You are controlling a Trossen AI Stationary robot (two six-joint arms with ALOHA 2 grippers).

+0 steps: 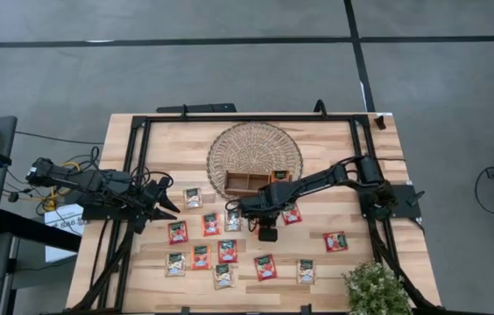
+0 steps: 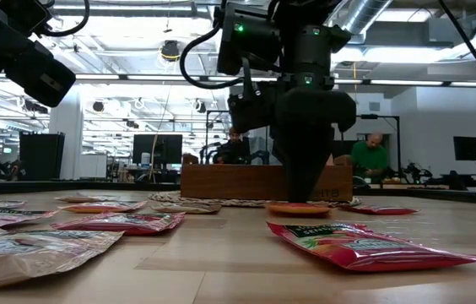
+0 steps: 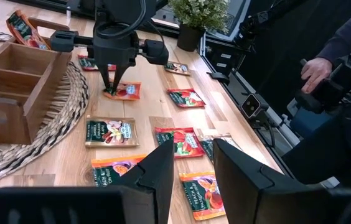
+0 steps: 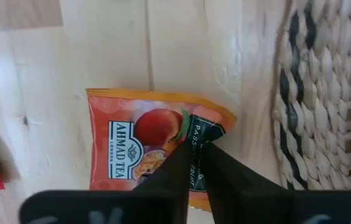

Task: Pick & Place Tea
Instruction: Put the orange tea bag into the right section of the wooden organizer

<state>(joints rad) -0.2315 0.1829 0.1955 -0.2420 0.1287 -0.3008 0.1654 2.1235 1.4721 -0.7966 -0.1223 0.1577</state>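
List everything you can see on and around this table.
tea sachets: about thirteen, red, orange or cream, flat on the table, with one at the tray's end
orange sachet: one, beside the mat, under the right tool
wooden tray: one, brown, on the mat
woven mat: one, straw, round, far middle of the table
plant: one, green, near right corner
table: one, pale wood with a black frame
person's hand: one, beyond the table's edge
right tool: dark, shut on the orange sachet
left tool: dark, open, at the table's left
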